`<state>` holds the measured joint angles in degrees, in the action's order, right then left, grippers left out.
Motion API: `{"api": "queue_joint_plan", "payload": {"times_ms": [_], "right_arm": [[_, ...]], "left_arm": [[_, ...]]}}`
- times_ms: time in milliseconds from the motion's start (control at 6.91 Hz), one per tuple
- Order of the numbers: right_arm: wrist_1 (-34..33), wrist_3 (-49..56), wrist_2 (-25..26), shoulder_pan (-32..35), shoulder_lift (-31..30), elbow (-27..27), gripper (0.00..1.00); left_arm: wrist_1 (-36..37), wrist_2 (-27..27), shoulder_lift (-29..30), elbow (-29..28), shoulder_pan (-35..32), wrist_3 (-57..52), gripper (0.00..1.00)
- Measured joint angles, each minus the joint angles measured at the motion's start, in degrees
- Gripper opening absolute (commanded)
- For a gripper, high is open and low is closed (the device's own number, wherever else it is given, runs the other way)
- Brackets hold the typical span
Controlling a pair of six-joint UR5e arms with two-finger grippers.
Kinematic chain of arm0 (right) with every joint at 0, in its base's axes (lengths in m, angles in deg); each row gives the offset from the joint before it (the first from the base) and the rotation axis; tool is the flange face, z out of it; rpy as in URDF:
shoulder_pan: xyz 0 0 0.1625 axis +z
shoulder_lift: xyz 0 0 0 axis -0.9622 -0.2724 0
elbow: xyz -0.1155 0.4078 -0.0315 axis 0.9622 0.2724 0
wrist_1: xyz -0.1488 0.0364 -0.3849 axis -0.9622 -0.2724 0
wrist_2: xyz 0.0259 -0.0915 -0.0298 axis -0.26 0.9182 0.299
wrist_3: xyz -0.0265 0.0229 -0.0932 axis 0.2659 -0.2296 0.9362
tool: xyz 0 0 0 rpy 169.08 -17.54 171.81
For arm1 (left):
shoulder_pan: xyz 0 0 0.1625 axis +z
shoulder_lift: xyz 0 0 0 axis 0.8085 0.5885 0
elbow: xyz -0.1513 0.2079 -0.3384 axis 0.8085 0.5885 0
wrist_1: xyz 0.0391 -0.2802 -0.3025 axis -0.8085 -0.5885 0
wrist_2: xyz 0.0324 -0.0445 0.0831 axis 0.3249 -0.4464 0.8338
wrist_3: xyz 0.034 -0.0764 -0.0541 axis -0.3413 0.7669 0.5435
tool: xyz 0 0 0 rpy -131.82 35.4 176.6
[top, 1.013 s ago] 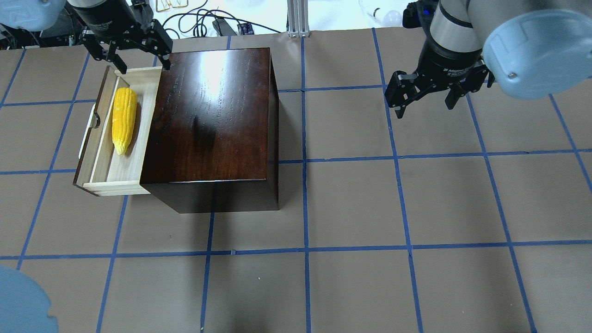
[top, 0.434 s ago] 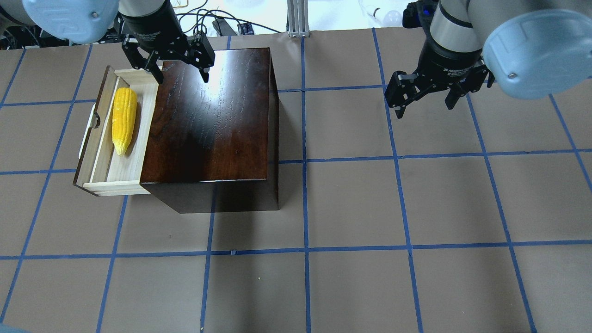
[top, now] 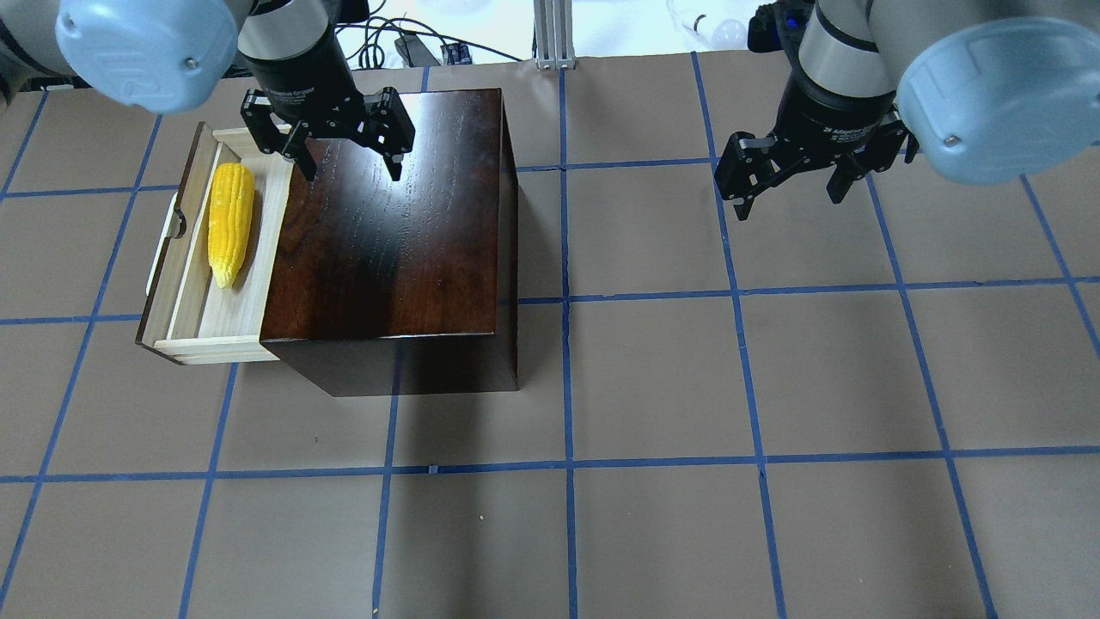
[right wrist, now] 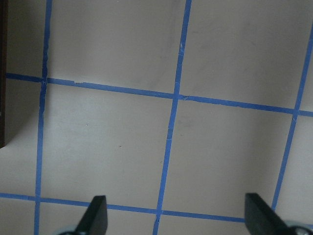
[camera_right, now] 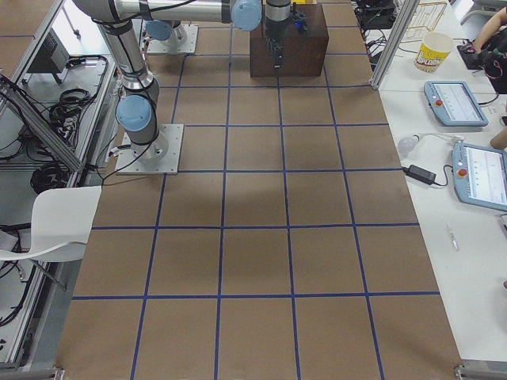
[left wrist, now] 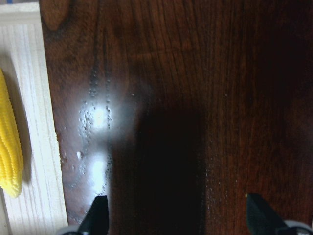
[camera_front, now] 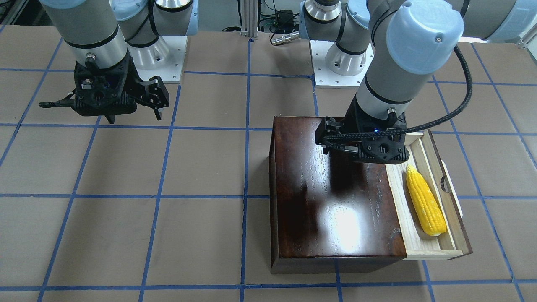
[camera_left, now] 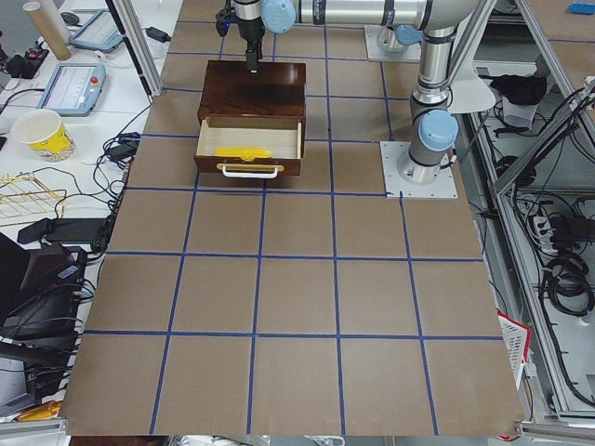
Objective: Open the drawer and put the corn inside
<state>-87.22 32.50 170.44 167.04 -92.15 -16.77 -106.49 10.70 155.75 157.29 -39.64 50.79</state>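
Observation:
The drawer [top: 196, 331] stands pulled out to the left of the dark-brown box [top: 404, 249], with its white loop handle [top: 161, 249] outward. The yellow corn [top: 230, 225] lies lengthwise inside it, and shows too in the front view [camera_front: 424, 201] and at the left wrist view's edge [left wrist: 10, 147]. My left gripper [top: 352, 170] is open and empty, hovering over the box top's far-left corner, beside the drawer. My right gripper [top: 789, 204] is open and empty over bare table, far right of the box.
The table is brown with a blue tape grid [top: 567, 464]. An aluminium post [top: 550, 34] and cables [top: 404, 43] sit at the far edge. The robot bases [camera_front: 335, 54] stand behind the box in the front view.
My left gripper has moved right, from above the drawer's far end to above the box top. The corn, the drawer and the right arm have not moved.

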Motion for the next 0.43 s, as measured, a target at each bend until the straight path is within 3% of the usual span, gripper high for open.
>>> {"api": "queue_joint_plan", "payload": {"times_ms": [434], "right_arm": [[0.0,0.0,0.0,0.0,0.0,0.0,1.0]], "left_arm": [[0.65,0.11,-0.32,1.01,-0.06,-0.31,1.0]]}}
